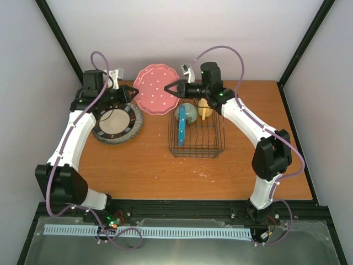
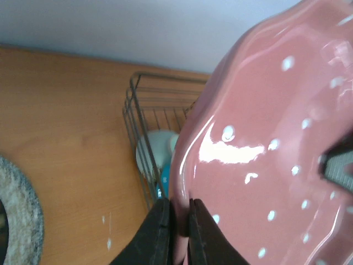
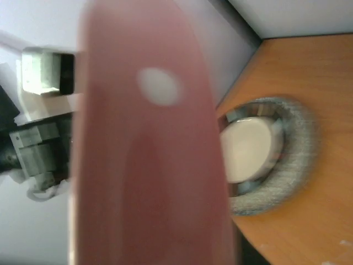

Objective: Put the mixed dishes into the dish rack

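The pink-red dotted plate (image 1: 156,88) hangs in the air at the back of the table, between both grippers. My left gripper (image 1: 132,93) is shut on its left rim; the left wrist view shows the fingers (image 2: 160,232) pinching the plate (image 2: 265,138). My right gripper (image 1: 172,88) is at its right rim. In the right wrist view the blurred plate (image 3: 149,165) hides the fingers. The dish rack (image 1: 196,141) holds the blue dotted plate (image 1: 181,130) on edge, the pale green bowl (image 1: 187,113) and the yellow mug (image 1: 205,107). The grey speckled plate (image 1: 132,124) lies flat at left.
The rack (image 2: 143,99) stands just right of and below the held plate, with the bowl (image 2: 157,152) inside. The grey plate (image 3: 276,160) lies under the left arm. The back wall is close behind both grippers.
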Motion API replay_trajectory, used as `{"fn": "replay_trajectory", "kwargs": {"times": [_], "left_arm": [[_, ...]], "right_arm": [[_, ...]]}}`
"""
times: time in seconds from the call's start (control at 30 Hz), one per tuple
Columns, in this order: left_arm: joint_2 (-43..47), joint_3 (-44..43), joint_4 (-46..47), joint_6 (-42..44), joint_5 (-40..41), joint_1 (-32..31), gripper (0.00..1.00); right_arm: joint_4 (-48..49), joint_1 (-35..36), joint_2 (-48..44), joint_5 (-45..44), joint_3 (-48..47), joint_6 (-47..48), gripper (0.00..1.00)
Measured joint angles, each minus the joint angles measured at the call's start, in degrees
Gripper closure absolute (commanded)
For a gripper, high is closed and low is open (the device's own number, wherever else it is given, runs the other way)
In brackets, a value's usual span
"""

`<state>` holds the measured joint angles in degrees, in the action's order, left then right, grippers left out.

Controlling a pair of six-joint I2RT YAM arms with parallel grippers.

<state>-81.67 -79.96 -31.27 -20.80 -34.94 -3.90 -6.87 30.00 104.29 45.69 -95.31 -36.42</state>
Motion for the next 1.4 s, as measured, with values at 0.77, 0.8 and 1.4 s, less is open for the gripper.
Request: {"fn": "replay_trajectory", "kwargs": {"times": [0.77,0.8,1.4], "left_arm": [[2.78,-5.05,0.2,-0.2,22.91,-4.26,0.0],[4.31,-4.59,0.61,-0.2,25.7,-4.26,0.0],[7.13,4.85,1.73,2.45,46.47,-4.26,0.0]], "right_arm": [[-6.86,-0.13,-5.73,-12.59,4.72,5.7,0.97],[-7.76,-0.31,-7.23,-14.84,4.72,6.67,0.97],[-26.77,1.36,-34.67,-70.12,13.2,14.25,0.97]]}}
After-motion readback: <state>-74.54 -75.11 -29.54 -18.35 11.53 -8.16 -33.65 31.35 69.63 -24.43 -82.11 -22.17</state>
